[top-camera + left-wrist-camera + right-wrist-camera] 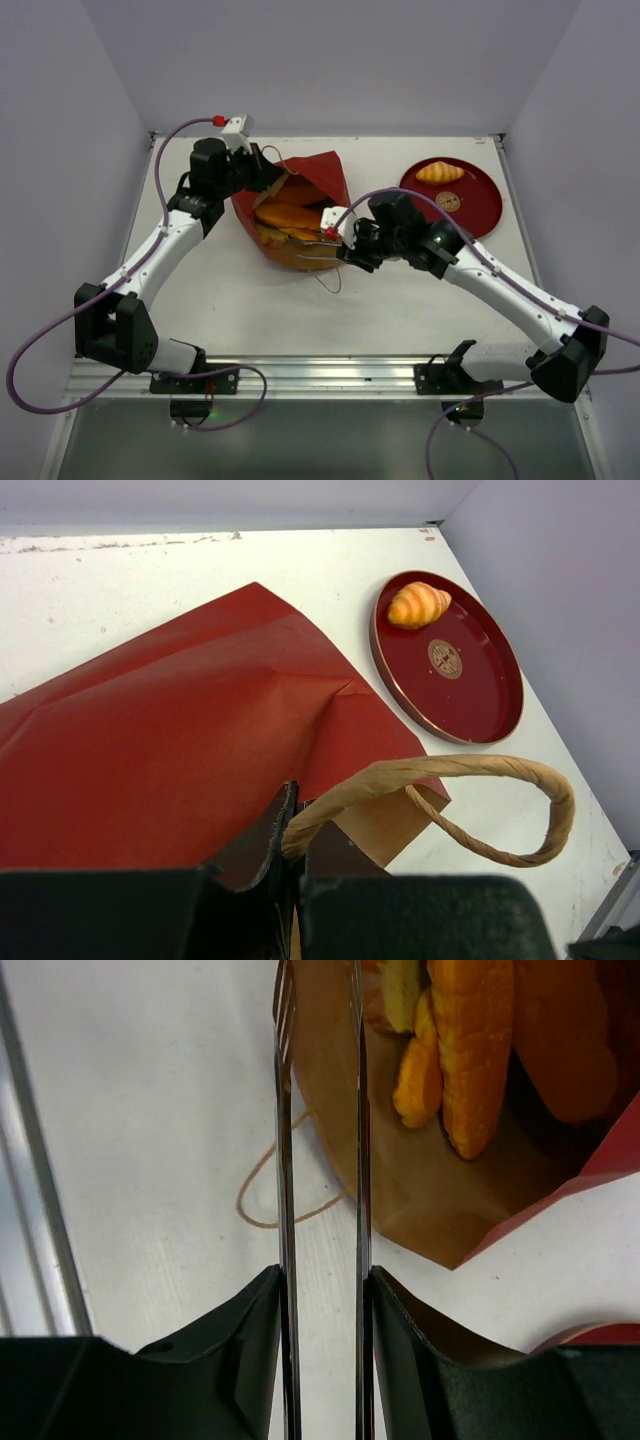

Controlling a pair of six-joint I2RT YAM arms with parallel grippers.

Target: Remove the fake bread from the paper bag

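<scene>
Pastries crowd the open mouth of the paper bag, which lies on its side on the counter toward 11 o'clock from the middle. This fake bread is glossy orange and rests on the brown inner paper. One more croissant sits on the red plate out at 2 o'clock, well apart from the bag.

The left jaws are pressed together on a twisted brown handle at the bag's far edge, around 10 o'clock. The right jaws pinch a pair of metal tongs, whose thin blades run close together toward the bag's brown lip at 12 o'clock in the wrist view. Whether the tips touch any bread cannot be told. A second thin handle loop lies flat on the counter beside the blades.
</scene>
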